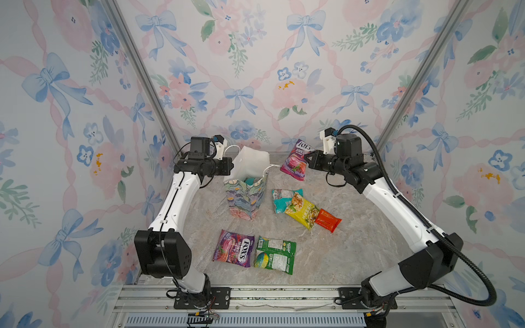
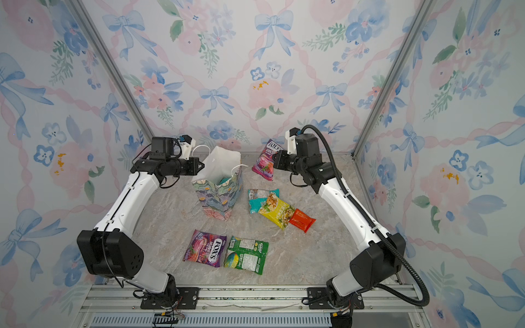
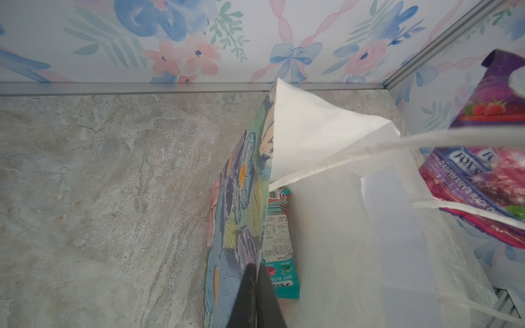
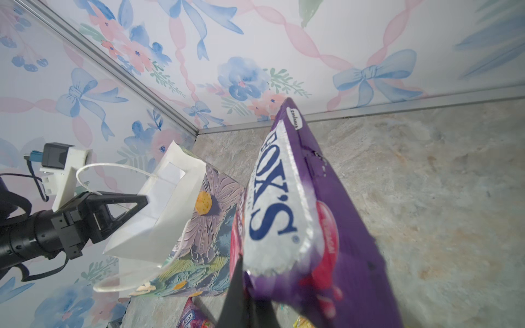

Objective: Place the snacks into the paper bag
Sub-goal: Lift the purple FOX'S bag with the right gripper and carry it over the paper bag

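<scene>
- We see a counter [image 1: 355,255] with a grey-beige marble look; bare areas show in both top views [image 2: 312,255] and both wrist views.
- Wallpaper covers three walls with blue bows, pink ribbons, pink and blue flowers and green leaves: back wall [image 1: 255,71], left wall [image 1: 56,142], right wall [image 1: 483,142].
- Aluminium posts run up the rear corners: left post [image 1: 142,73], right post [image 1: 420,65].
- A metal trim strip [image 3: 127,87] lies where the back wall meets the counter.
- At the front edge we have slotted aluminium rails [image 1: 284,295], with a ribbed grille strip [image 1: 255,321] just in front.
</scene>
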`<state>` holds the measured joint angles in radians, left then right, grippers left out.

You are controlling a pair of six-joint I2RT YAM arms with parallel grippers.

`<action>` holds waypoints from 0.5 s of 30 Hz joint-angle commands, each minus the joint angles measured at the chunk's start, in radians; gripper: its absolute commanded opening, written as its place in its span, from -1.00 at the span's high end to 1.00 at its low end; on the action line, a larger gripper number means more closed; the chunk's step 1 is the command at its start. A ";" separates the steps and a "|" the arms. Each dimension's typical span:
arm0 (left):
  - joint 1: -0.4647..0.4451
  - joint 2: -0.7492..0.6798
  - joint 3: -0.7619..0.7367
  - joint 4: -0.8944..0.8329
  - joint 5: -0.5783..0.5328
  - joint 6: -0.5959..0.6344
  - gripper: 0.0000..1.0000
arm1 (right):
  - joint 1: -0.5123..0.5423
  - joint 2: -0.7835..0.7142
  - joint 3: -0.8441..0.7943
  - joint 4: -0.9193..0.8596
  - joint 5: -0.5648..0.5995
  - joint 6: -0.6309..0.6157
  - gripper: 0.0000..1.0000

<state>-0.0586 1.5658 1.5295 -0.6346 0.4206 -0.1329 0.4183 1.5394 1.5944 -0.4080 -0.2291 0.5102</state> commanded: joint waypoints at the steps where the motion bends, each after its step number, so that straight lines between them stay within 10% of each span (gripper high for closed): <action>1: -0.006 -0.017 -0.011 -0.010 0.010 0.002 1.00 | -0.018 0.031 0.105 0.032 0.019 -0.049 1.00; 15: -0.006 -0.018 -0.011 -0.010 0.015 0.003 1.00 | 0.043 0.264 0.501 0.010 -0.033 -0.087 1.00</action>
<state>-0.0586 1.5661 1.5295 -0.6346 0.4210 -0.1329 0.4294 1.7626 1.9965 -0.4110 -0.2310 0.4522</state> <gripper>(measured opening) 0.048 0.046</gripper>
